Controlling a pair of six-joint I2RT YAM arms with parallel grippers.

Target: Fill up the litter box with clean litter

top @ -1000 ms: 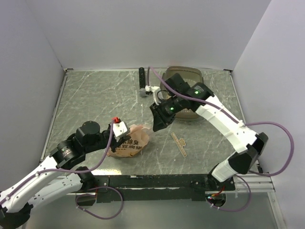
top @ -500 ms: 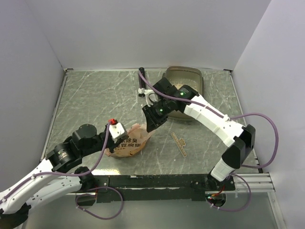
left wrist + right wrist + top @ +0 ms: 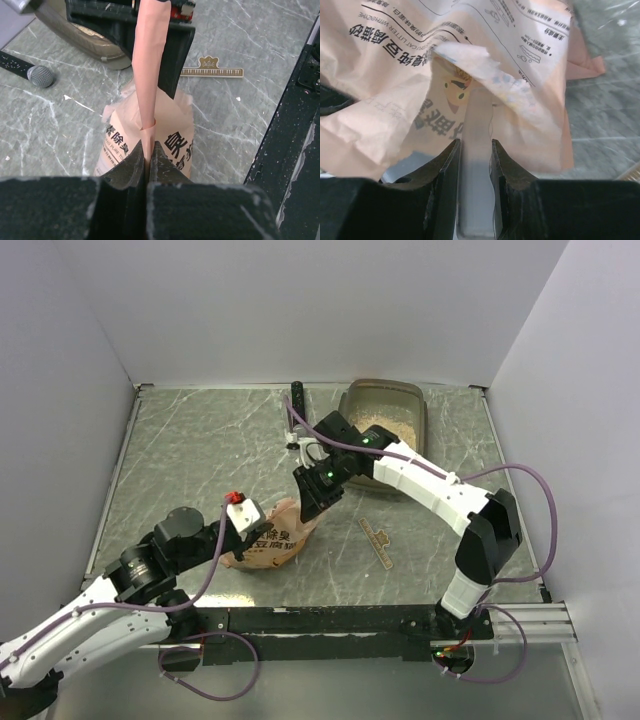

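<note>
The litter box [image 3: 350, 400] stands at the back right, with pale clean litter [image 3: 388, 420] inside it. An orange-pink pouch [image 3: 280, 545] with black text sits on the table in front of it. My left gripper [image 3: 250, 530] is shut on the pouch's near upright edge; the left wrist view shows the jaws [image 3: 148, 150] pinched on that edge of the pouch [image 3: 120, 145]. My right gripper [image 3: 305, 508] is at the pouch's far top. In the right wrist view its jaws [image 3: 475, 142] stand narrowly apart with a clear plastic object filling the gap.
A wooden ruler [image 3: 377, 540] lies right of the pouch and also shows in the left wrist view [image 3: 215, 71]. A black-handled tool [image 3: 297, 400] lies left of the litter box. The black base rail [image 3: 330, 620] runs along the near edge.
My right gripper has moved left and toward me, from beside the litter box to the pouch's top. My left arm has barely moved, still holding the pouch's edge.
</note>
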